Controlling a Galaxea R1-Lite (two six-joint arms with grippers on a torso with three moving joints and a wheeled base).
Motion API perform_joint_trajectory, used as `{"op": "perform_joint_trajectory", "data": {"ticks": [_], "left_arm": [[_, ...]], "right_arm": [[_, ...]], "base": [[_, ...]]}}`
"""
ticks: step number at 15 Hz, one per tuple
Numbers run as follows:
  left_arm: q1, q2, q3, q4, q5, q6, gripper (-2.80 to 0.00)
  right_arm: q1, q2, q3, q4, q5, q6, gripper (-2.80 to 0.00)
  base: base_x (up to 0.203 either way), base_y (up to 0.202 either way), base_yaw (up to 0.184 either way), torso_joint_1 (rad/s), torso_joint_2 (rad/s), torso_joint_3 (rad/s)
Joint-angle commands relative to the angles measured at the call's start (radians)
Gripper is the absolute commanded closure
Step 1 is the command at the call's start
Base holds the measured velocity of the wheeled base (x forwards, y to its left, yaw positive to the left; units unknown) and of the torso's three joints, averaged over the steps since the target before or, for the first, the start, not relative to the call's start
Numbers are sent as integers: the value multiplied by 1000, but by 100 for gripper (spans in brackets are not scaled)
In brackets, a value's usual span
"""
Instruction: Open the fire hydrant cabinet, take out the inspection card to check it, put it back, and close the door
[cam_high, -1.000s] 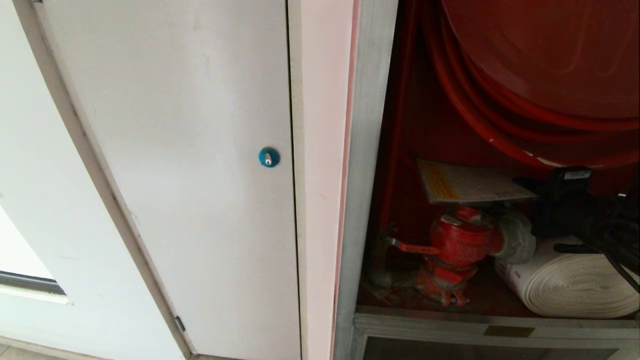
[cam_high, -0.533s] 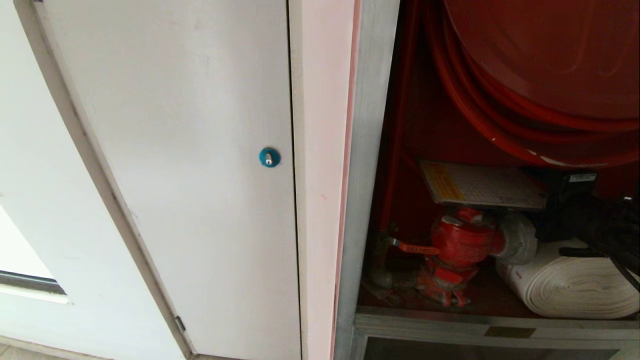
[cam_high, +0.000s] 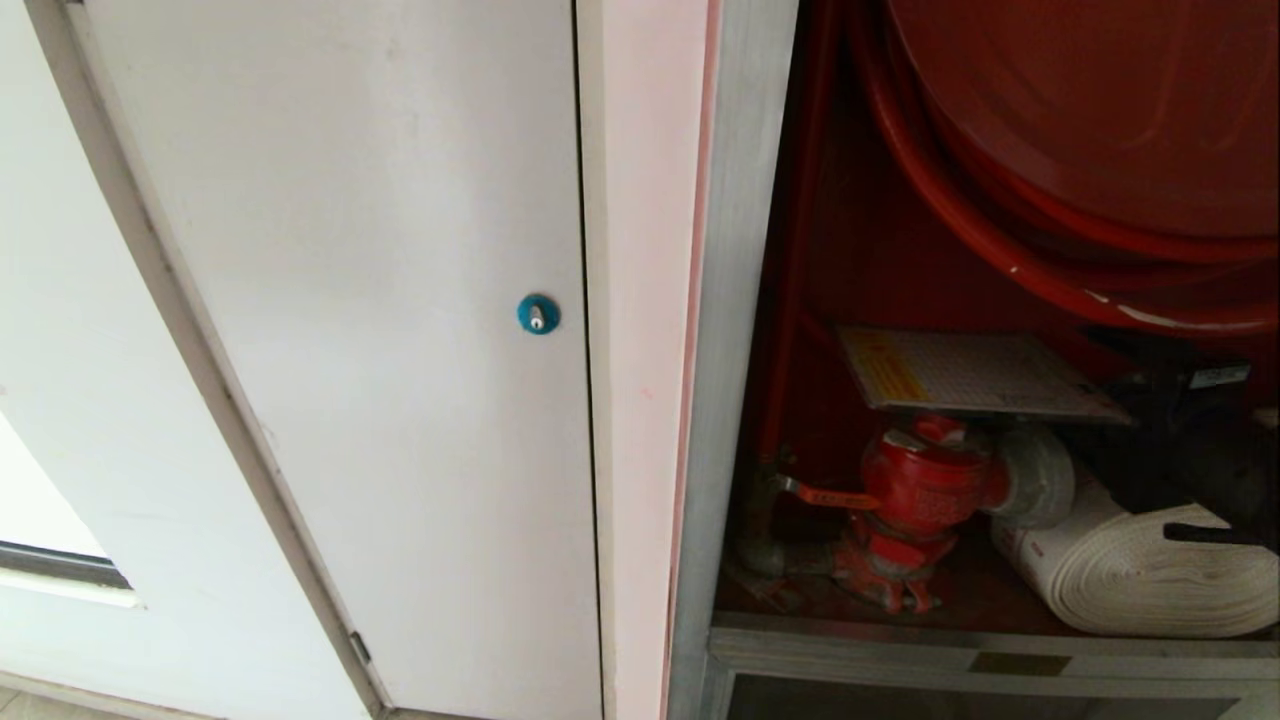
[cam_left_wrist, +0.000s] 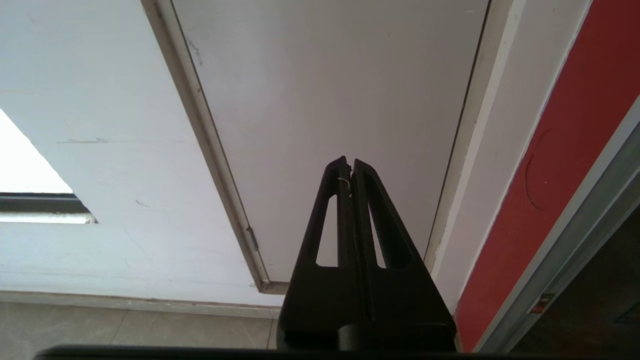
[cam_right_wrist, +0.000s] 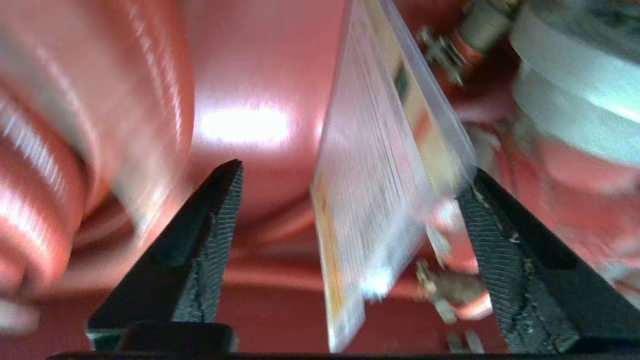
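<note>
1. Inside the fire hydrant cabinet (cam_high: 735, 300), the inspection card (cam_high: 975, 372) lies flat atop the red hydrant valve (cam_high: 915, 490).
2. The right gripper (cam_right_wrist: 350, 220) stands spread, clear of the card.
3. The left gripper (cam_left_wrist: 350, 167) hangs clenched before the white door (cam_high: 380, 300).

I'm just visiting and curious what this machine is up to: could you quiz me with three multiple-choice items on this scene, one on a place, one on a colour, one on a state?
1. Where does the inspection card lie?
A. On the floor
B. On top of the red valve
C. Inside the hose roll

2. What colour is the round lock on the white door?
A. Blue
B. Green
C. Yellow

3. How is the right claw?
A. Shut on the card
B. Shut on nothing
C. Open, fingers either side of the card

Answers: B, the card rests flat above the valve; A, the lock is blue; C, gaps show between both fingers and the card.
</note>
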Motion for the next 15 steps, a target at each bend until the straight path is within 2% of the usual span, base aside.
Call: {"op": "perform_joint_trajectory", "data": {"ticks": [1, 6, 9, 12, 14, 15], "left_arm": [[-1, 1, 0, 0, 0, 0, 0], [-1, 1, 0, -2, 0, 0, 0], [-1, 1, 0, -2, 0, 0, 0], [1, 1, 2, -3, 0, -1, 0], [-1, 1, 2, -3, -2, -1, 0], [0, 0, 2, -3, -2, -2, 0]], "right_arm": [[8, -66, 45, -2, 2, 1, -280], [13, -212, 136, 2, 5, -20, -280], [22, -398, 214, 35, 46, -112, -280], [26, -631, 279, 56, 230, -275, -280], [27, -730, 297, 71, 377, -430, -280], [27, -766, 304, 77, 413, -480, -193]], "base": [[0, 0, 0, 0, 0, 0], [0, 0, 0, 0, 0, 0], [0, 0, 0, 0, 0, 0], [0, 0, 0, 0, 0, 0], [0, 0, 0, 0, 0, 0], [0, 0, 0, 0, 0, 0]]}}
